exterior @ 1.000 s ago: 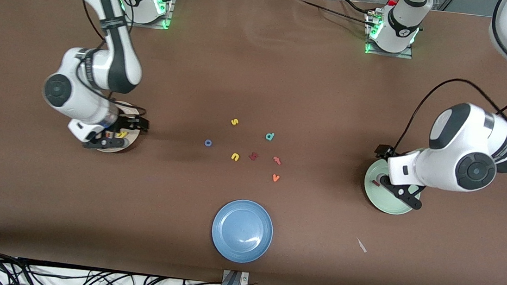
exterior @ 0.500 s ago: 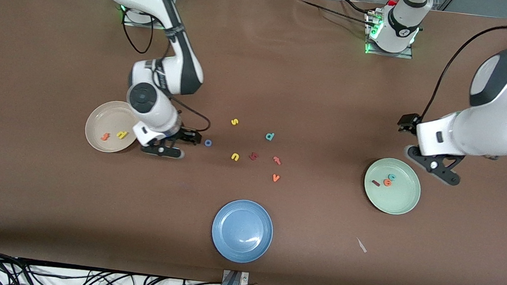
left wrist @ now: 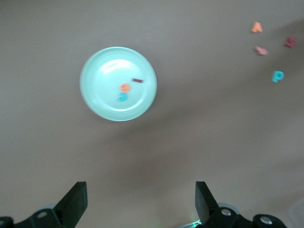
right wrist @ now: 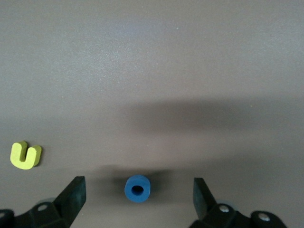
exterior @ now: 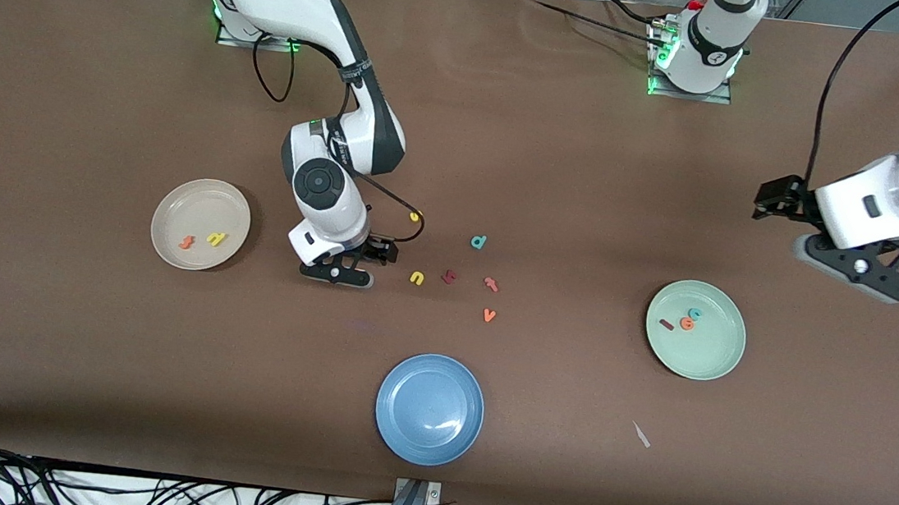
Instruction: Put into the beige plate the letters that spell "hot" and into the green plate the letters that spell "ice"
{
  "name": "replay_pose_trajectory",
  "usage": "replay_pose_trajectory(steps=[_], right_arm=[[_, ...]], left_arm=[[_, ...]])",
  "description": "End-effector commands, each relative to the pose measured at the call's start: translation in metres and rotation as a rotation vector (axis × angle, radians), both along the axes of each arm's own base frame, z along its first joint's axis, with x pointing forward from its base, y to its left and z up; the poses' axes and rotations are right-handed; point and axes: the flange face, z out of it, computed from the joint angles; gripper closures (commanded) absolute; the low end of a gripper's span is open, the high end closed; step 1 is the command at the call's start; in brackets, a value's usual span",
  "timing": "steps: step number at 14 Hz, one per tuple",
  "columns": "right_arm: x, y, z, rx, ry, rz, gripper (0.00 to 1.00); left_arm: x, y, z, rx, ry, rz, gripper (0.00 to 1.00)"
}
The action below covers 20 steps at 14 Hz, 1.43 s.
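The blue "o" [right wrist: 138,188] lies flat on the table between the spread fingers of my right gripper [right wrist: 138,184], untouched; in the front view the right gripper [exterior: 356,262] hides it. The beige plate [exterior: 190,203] holds the orange "t" [exterior: 186,242] and yellow "h" [exterior: 216,239]. The green plate [exterior: 703,355] holds the dark red "i" [exterior: 666,324], orange "e" [exterior: 687,324] and teal "c" [exterior: 694,313]. My left gripper [exterior: 860,271] hangs open and empty above bare table at the left arm's end, looking down on the green plate [left wrist: 102,95].
Loose letters lie mid-table: yellow "s" [exterior: 416,216], teal "d" [exterior: 478,242], yellow "u" [exterior: 416,278], a dark red angular letter [exterior: 450,276], a redder-orange letter [exterior: 491,284] and an orange "v" [exterior: 490,315]. A blue plate [exterior: 429,409] sits nearest the front camera.
My right gripper has swung from the beige plate across to the blue "o". My left gripper has lifted off the green plate and drawn away toward the left arm's end.
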Motion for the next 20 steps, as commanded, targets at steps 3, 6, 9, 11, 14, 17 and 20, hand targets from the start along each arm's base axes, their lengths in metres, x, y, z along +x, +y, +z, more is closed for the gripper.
replay_pose_trajectory(steps=[3,6,9,11,14,17,20], right_arm=[[0.001,0.002,-0.009,-0.003,0.025,-0.013,0.05],[-0.004,0.006,-0.014,-0.001,0.046,-0.007,0.10],[-0.005,0.005,-0.015,0.019,0.065,-0.025,0.21],[-0.002,-0.001,-0.016,0.017,0.072,-0.023,0.23],[-0.001,-0.003,-0.021,0.018,0.078,-0.026,0.27],[-0.004,0.001,-0.022,0.039,0.089,-0.038,0.29],[-0.004,0.001,-0.023,0.040,0.091,-0.040,0.35]], left_arm=[[-0.032,0.038,0.006,-0.009,-0.102,0.106,0.00],[-0.053,0.034,0.007,-0.030,-0.085,0.275,0.00],[-0.057,0.009,0.010,-0.030,-0.088,0.235,0.00],[-0.054,0.008,0.009,-0.027,-0.089,0.227,0.00],[-0.052,0.011,0.010,-0.027,-0.092,0.236,0.00],[-0.053,0.011,0.012,-0.022,-0.095,0.244,0.00],[-0.054,0.011,0.013,-0.017,-0.093,0.242,0.00]])
